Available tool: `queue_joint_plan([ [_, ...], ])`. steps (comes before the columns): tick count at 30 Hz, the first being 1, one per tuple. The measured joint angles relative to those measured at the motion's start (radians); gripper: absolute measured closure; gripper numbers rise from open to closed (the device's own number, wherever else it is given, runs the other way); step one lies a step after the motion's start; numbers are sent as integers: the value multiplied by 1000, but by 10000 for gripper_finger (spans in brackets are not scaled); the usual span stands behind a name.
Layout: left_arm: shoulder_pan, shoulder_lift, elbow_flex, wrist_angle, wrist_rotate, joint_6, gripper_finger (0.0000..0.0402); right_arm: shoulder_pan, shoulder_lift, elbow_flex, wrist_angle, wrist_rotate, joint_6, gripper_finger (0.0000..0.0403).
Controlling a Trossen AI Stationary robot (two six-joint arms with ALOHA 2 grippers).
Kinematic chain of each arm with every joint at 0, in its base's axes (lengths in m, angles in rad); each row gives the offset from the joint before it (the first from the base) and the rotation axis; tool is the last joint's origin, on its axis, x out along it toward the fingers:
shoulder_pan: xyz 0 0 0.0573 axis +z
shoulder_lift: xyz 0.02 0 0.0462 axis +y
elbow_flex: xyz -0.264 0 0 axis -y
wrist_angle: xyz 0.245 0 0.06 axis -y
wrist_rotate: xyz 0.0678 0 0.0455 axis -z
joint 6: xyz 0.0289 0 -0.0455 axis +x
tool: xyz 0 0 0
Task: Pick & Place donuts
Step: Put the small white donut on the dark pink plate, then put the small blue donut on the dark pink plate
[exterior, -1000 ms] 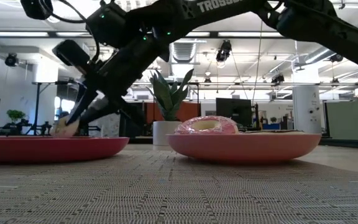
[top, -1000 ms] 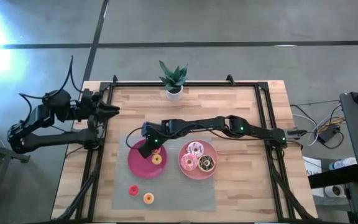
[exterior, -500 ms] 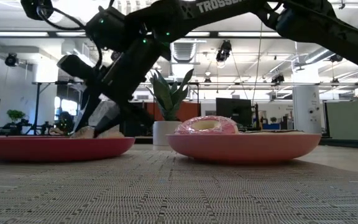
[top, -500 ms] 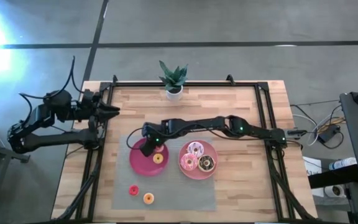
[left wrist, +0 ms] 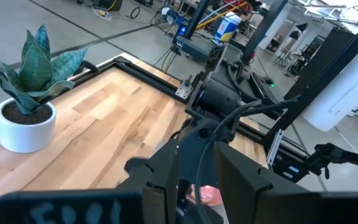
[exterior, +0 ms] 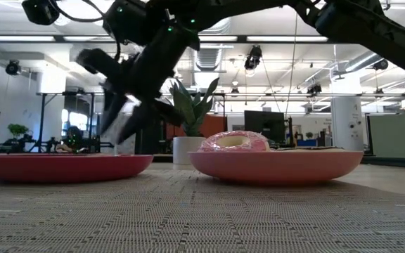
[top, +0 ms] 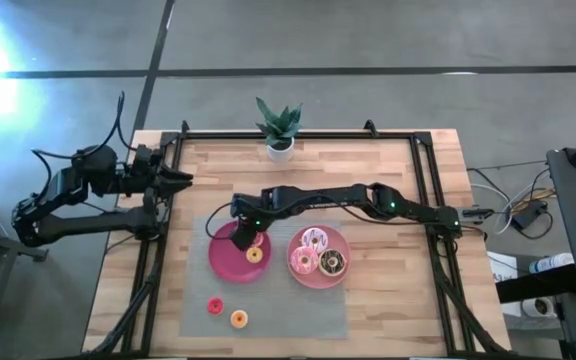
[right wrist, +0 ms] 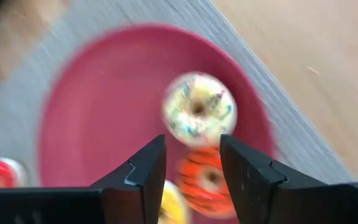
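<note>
My right gripper [right wrist: 192,152] hangs open a little above the red plate [top: 224,262], empty. On that plate, just beyond its fingertips, lie a pale sprinkled tiny donut [right wrist: 199,112], an orange one [right wrist: 207,180] and a yellow one [right wrist: 174,206]. The pink plate [top: 318,276] holds a pale pink sprinkled donut [top: 314,240], a pink one [top: 303,262] and a chocolate one [top: 331,263]. A red tiny donut [top: 214,305] and an orange one [top: 238,319] lie on the grey mat. My left gripper [top: 180,178] waits at the table's far left, its fingers apart.
A potted plant [top: 279,130] stands at the table's far edge in the middle. The grey mat [top: 268,310] carries both plates. A black frame [top: 423,180] runs round the wooden table top, which shows bare right of the pink plate.
My right gripper has opened and let go of the pale tiny donut, which now lies on the red plate. It has then tipped, shifting slightly toward the table's right.
</note>
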Motion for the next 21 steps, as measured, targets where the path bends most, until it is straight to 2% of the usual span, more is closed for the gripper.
queue_joint_plan([
  [4,0,0,-1,-16,0,0,326,-7,-7,-1,-131,67,-79,259],
  [8,0,0,-6,-105,0,-2,326,-5,-57,-1,-163,158,-193,261],
  [12,0,0,-30,-189,1,-68,326,-5,-103,1,-172,171,-305,267],
  [16,-2,-1,-66,-190,10,-109,326,15,-136,-3,-177,178,-398,272],
  [21,-39,-2,-125,-141,62,-141,326,82,-163,-3,-228,212,-369,276],
])
